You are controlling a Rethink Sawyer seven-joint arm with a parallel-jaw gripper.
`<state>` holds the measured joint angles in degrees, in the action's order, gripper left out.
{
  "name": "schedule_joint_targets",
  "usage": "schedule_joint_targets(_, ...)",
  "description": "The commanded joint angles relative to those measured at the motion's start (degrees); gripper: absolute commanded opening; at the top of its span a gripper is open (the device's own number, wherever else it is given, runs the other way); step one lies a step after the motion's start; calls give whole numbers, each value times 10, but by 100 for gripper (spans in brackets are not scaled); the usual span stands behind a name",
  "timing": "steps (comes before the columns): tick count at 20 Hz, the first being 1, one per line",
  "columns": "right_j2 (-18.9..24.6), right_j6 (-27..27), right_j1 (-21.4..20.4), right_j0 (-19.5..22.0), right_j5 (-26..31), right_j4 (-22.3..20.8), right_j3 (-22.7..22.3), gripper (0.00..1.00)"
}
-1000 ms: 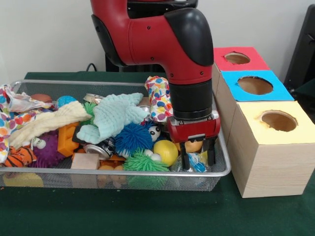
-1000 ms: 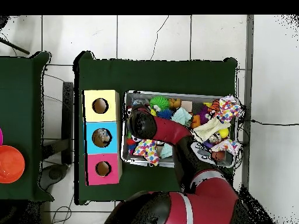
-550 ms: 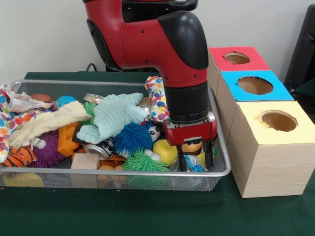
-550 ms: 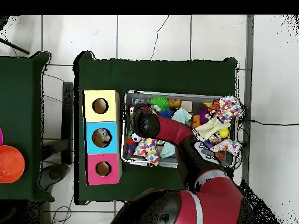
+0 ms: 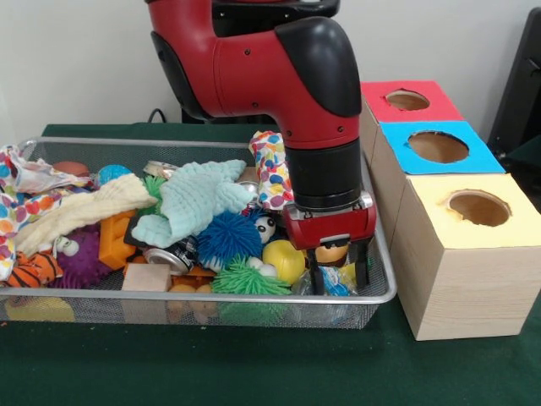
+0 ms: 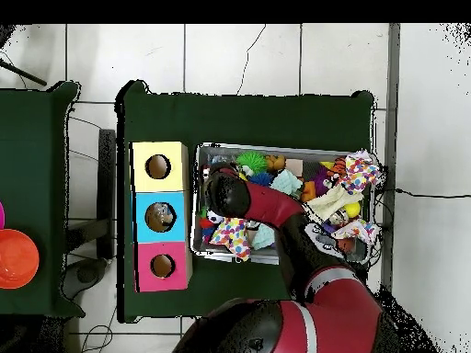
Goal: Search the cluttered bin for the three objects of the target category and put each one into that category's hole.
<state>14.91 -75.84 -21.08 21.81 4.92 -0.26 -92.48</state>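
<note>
My gripper hangs low in the right front corner of the wire bin, open. Its two black fingers stand either side of a clear, crumpled plastic item with blue on it; I cannot tell whether they touch it. A yellow ball lies just left of the fingers. Beside the bin stand three boxes with holes: red, blue and yellow. In the overhead view the arm's wrist hides the gripper.
The bin is crowded: blue spiky ball, green spiky ball, mint cloth, polka-dot roll, can, wooden block, orange brick, cream cloth. The yellow box's wall stands close to the bin's right rim.
The arm shifted a little left and down into the corner, then edged slightly back to the right. The bin's contents look unmoved.
</note>
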Motion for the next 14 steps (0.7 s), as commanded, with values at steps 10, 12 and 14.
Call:
schedule_joint_targets(10, 33, 5, -3, 3, 67, -69, 9, 100)
schedule_joint_targets(12, 26, 35, -18, -10, 89, -95, 22, 100)
schedule_joint_targets(14, 31, 84, -33, -15, 112, -138, 40, 100)
